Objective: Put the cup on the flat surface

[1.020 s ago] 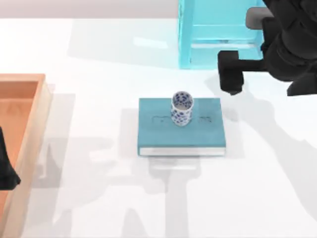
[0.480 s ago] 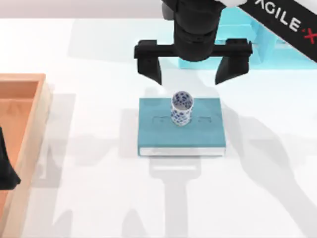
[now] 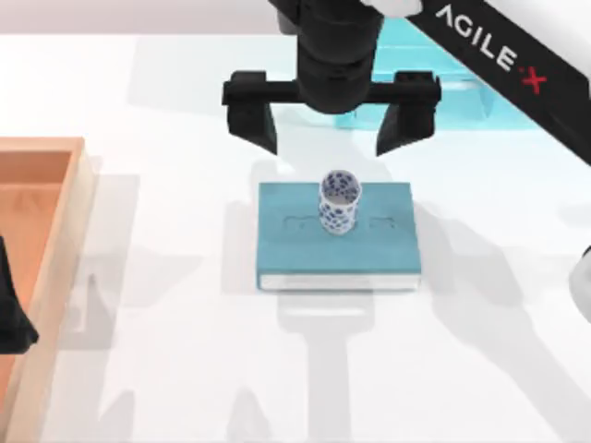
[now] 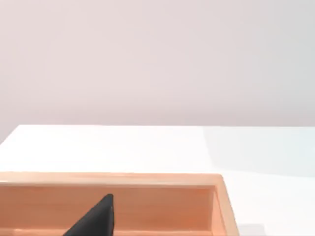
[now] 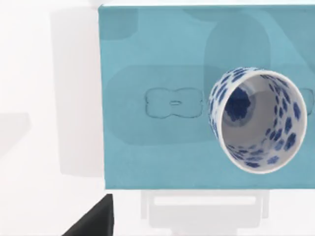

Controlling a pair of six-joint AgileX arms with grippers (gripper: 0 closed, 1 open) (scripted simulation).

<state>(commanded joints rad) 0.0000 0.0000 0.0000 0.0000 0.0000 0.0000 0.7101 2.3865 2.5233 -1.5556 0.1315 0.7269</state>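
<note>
The cup (image 3: 339,202), white with blue dots, stands upright on the teal book (image 3: 295,240) in the middle of the flat surface (image 3: 185,369). My right gripper (image 3: 331,120) hangs open above the book's far edge, its two black fingers (image 3: 251,115) spread wide, with the cup just in front of them and between their lines. From the right wrist I look straight down into the cup (image 5: 256,120) on the book (image 5: 157,64). My left gripper (image 3: 9,309) is parked over the orange tray at the left edge.
An orange wooden tray (image 3: 69,198) lies along the left side, with its rim (image 4: 113,179) in the left wrist view. A translucent cyan container (image 3: 443,88) stands at the back behind the right arm. White tabletop lies bare in front of and beside the book.
My right arm has swung in from the back right to above the book's far edge and shifted slightly left. The cup and book have not moved.
</note>
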